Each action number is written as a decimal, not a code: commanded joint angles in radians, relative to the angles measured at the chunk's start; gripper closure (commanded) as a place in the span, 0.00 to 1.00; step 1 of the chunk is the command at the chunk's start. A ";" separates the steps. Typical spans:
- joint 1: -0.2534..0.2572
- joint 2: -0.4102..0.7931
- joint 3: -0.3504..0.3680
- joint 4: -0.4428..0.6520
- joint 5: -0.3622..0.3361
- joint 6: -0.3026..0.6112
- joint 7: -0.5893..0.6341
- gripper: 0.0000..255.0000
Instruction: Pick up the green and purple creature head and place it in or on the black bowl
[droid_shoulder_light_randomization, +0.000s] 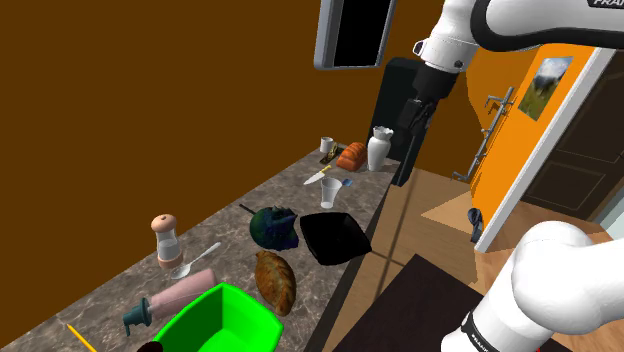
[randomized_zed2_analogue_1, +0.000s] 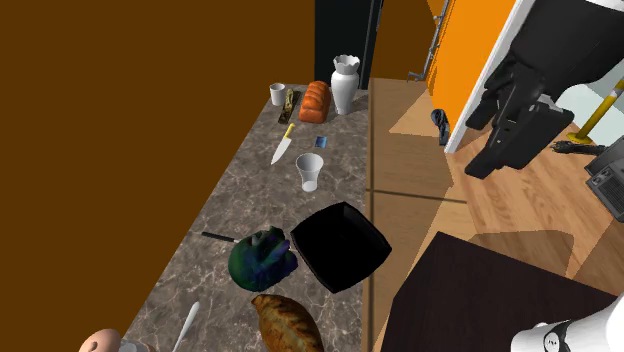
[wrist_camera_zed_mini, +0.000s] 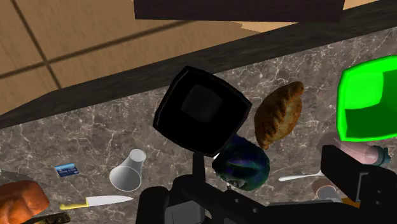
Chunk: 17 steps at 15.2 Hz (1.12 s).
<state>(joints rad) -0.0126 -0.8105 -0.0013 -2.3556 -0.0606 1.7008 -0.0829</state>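
The green and purple creature head (droid_shoulder_light_randomization: 272, 226) (randomized_zed2_analogue_1: 262, 258) (wrist_camera_zed_mini: 242, 164) lies on the marble counter (droid_shoulder_light_randomization: 230, 215), touching the black bowl's side away from the counter's edge. The black bowl (droid_shoulder_light_randomization: 335, 238) (randomized_zed2_analogue_1: 340, 245) (wrist_camera_zed_mini: 200, 108) is square-rimmed, empty, and sits at the counter's edge. My black gripper (droid_shoulder_light_randomization: 408, 170) (randomized_zed2_analogue_1: 478, 165) (wrist_camera_zed_mini: 273, 167) hangs high above the counter, out past its edge. Its fingers stand apart and open, holding nothing. In the wrist view the head lies between the fingers, far below them.
A brown pastry (droid_shoulder_light_randomization: 276, 280) (wrist_camera_zed_mini: 278, 114) and a bright green bin (droid_shoulder_light_randomization: 222, 322) (wrist_camera_zed_mini: 369, 95) lie on the near side of the head. Farther along the counter are a white cup (randomized_zed2_analogue_1: 310, 170), a knife (randomized_zed2_analogue_1: 283, 148), a bread loaf (randomized_zed2_analogue_1: 316, 100) and a white vase (randomized_zed2_analogue_1: 344, 84).
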 joint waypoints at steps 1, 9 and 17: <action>0.000 0.000 0.000 0.000 0.000 0.000 0.000 0.00; 0.053 0.152 0.052 -0.137 -0.133 0.323 -0.131 0.00; 0.044 0.385 0.120 -0.203 -0.345 0.655 -0.178 0.00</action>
<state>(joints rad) 0.0387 -0.4666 0.1108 -2.5610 -0.3688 2.3103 -0.2570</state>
